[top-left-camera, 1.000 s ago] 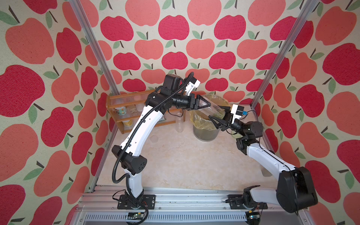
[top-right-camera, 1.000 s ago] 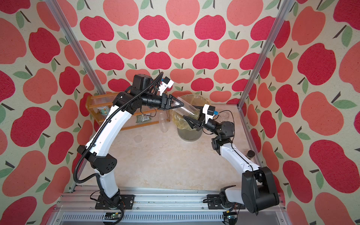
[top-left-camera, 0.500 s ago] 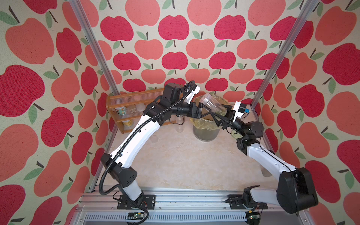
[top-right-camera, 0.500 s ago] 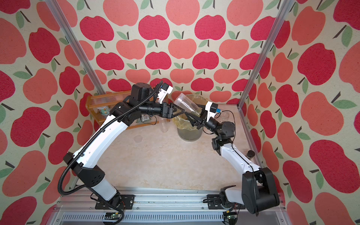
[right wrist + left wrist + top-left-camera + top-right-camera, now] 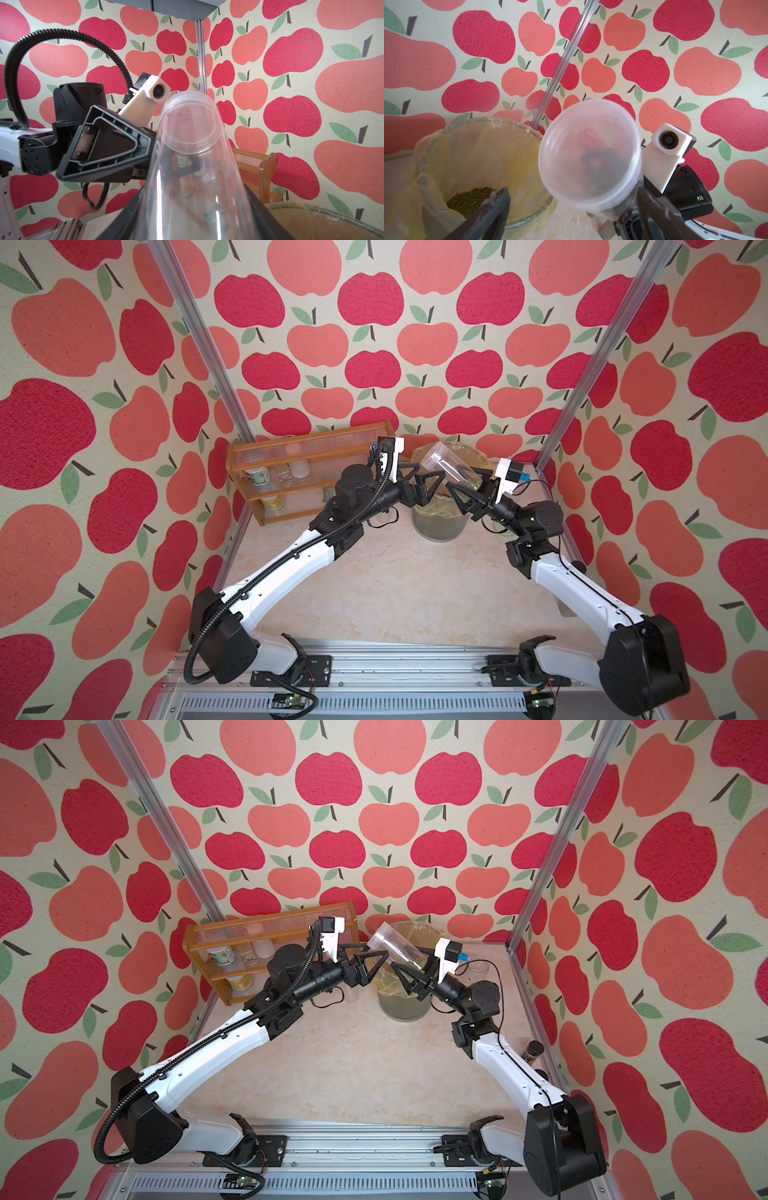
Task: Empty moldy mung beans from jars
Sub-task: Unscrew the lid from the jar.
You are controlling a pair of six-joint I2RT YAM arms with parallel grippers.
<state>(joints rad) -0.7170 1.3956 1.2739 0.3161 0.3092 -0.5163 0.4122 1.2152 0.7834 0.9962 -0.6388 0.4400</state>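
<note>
At twelve o'clock on the table, hard against the back wall, the grey bin (image 5: 436, 531) with its yellow bag (image 5: 521, 158) sits right under both claws, and that's why you're reaching so far out. Your right gripper (image 5: 467, 485) is clamped on the lower body of the tall clear jar (image 5: 451, 468). It holds the jar tilted over the bin, lidded mouth raised toward ten o'clock. Your left gripper (image 5: 434, 473) stands with jaws spread wide around that mouth, not closed on it. The mung beans (image 5: 470, 199) lie in a small heap at the bottom of the bag. As for the jar, I can't tell if there are grains near its base.

Off at ten o'clock stands the wooden shelf (image 5: 307, 433), holding two printed cans (image 5: 259, 477) and a pale shape too blurred to read. At three o'clock, beside your right forearm, there's a dark-capped bottle (image 5: 535, 1050). Watch the left fingers: they crowd the jar's mouth, so I'd judge they must close on the lid and unscrew it before you tip.
</note>
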